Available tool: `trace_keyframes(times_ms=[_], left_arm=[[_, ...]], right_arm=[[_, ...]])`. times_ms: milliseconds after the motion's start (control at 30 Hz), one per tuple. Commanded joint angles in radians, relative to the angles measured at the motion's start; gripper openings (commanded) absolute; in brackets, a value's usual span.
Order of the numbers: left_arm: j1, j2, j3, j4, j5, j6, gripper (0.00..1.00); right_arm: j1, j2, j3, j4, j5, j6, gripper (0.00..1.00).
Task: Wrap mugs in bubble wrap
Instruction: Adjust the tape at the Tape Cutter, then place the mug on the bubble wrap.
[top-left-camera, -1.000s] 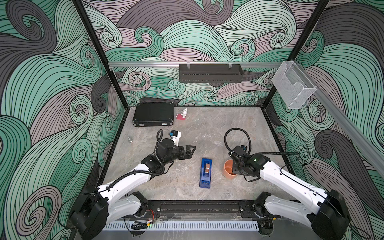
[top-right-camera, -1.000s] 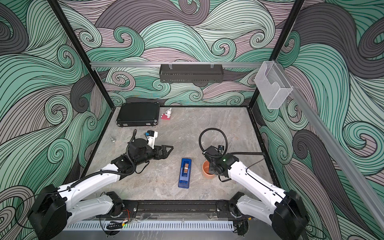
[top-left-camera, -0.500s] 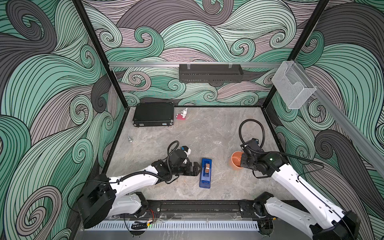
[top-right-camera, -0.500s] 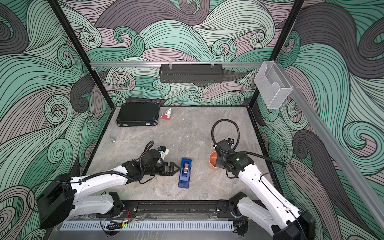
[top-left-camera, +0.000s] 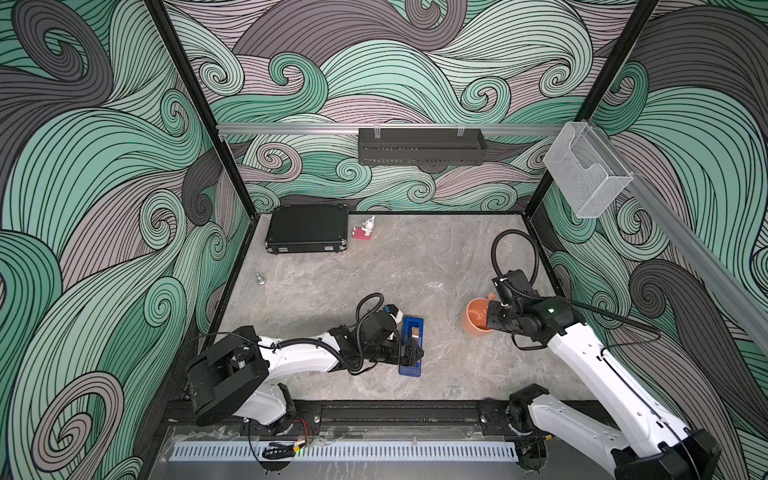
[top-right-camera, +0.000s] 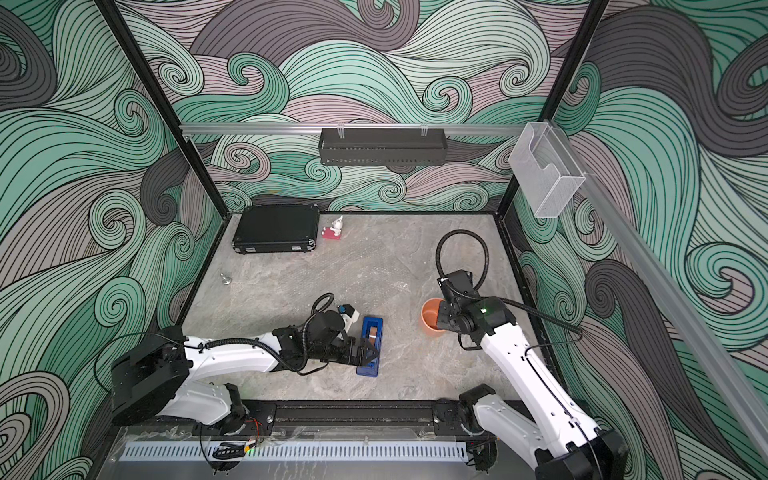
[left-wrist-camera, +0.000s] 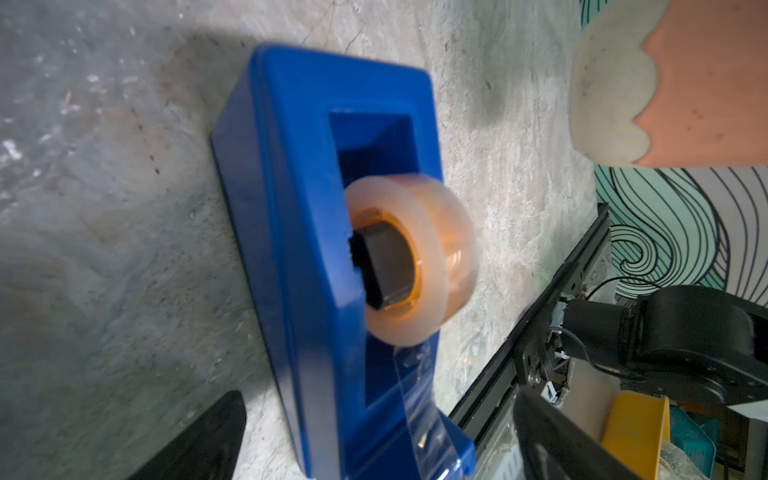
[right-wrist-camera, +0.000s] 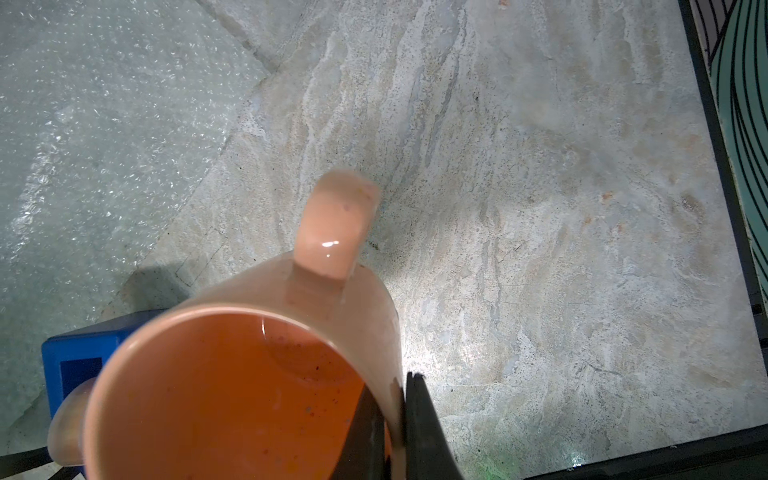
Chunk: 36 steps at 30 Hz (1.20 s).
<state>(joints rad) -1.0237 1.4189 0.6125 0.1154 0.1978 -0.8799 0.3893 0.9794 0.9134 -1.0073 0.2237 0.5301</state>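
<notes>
The orange mug (top-left-camera: 477, 319) hangs tilted above the table at the right, and its rim wall is pinched by my right gripper (right-wrist-camera: 395, 415), one finger inside and one outside. Its handle (right-wrist-camera: 336, 228) points toward the back of the table. The bubble wrap (top-left-camera: 374, 266) lies flat on the middle of the table, and its edge shows in the right wrist view (right-wrist-camera: 104, 124). My left gripper (top-left-camera: 411, 352) is open, low over the near end of the blue tape dispenser (top-left-camera: 411, 332). The dispenser (left-wrist-camera: 316, 249) sits between its spread fingers (left-wrist-camera: 199, 444).
A black case (top-left-camera: 307, 227) and a small red-and-white figurine (top-left-camera: 365, 229) stand at the back left. A small metal piece (top-left-camera: 260, 279) lies near the left wall. A black rail (top-left-camera: 374, 409) runs along the front edge. A clear bin (top-left-camera: 586, 174) hangs on the right wall.
My left arm swung toward my base and right until its open gripper reached the tape dispenser. The right arm carried the mug to the right and farther back.
</notes>
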Motion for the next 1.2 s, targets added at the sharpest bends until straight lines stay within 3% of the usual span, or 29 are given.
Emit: trace_keyframes(times_ms=[0,267,533,800,967,1167], left_arm=[[-0.004,-0.003,0.074,0.015,-0.017,0.025,0.99],[-0.003,-0.190,0.090,-0.271,-0.309,0.085,0.99],[0.063,-0.365,0.153,-0.395,-0.574,0.248,0.99],[0.282,-0.426,0.023,-0.273,-0.618,0.321,0.99],[0.397,-0.446,-0.062,-0.237,-0.516,0.282,0.99],[0.445,-0.451,-0.078,-0.231,-0.490,0.269,0.99]], right_arm=[[-0.005,0.015,0.069,0.048,-0.024,-0.024,0.00],[0.017,0.204,0.239,0.109,-0.133,-0.077,0.00],[0.157,0.546,0.583,0.080,-0.172,-0.158,0.00],[0.211,0.806,0.829,0.025,-0.183,-0.267,0.00],[0.223,0.918,0.925,0.016,-0.219,-0.317,0.00],[0.247,1.088,1.083,-0.039,-0.223,-0.339,0.00]])
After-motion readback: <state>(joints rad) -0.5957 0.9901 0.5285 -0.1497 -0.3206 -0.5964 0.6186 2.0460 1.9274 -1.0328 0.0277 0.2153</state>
